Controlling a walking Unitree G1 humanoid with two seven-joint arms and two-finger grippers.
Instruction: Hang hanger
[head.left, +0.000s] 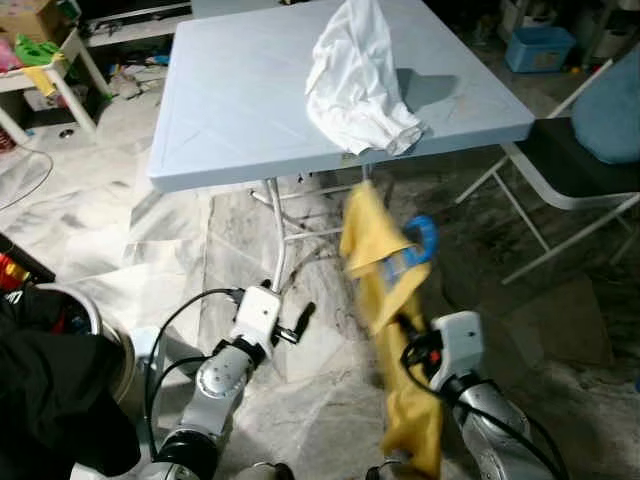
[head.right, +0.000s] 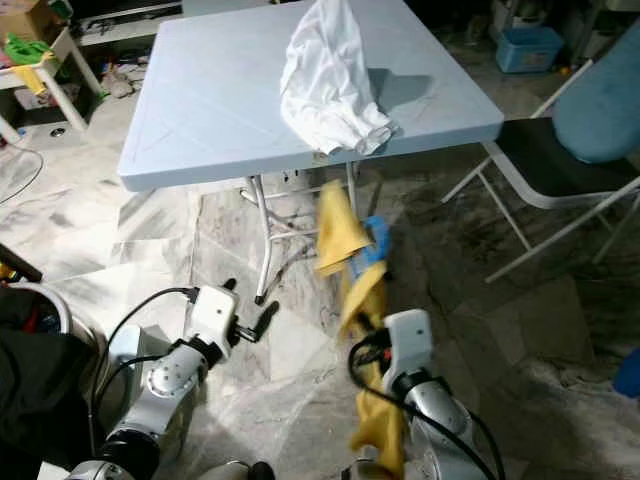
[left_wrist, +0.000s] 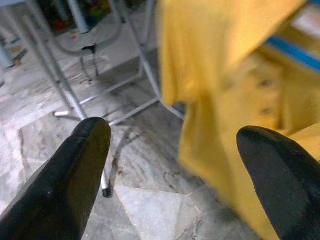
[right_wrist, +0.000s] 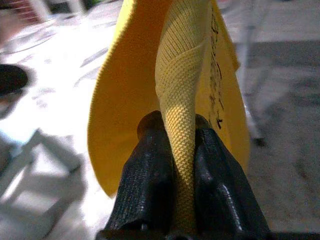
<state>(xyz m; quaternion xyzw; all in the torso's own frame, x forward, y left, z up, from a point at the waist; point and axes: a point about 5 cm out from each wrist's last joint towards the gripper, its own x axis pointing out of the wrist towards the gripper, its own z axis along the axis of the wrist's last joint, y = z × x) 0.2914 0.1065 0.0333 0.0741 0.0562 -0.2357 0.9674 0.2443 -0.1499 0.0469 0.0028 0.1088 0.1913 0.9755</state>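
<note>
head view: right pincer pinches a fold of the yellow knit garment, which probably keeps the blue plastic hanger inside it lifted off the floor, below the front edge of the pale blue folding surface. left pincer is spread, beside the cloth. open marble floor lies right; white crumpled cloth overhangs the edge.

blue hanger draped in yellow cloth
</note>
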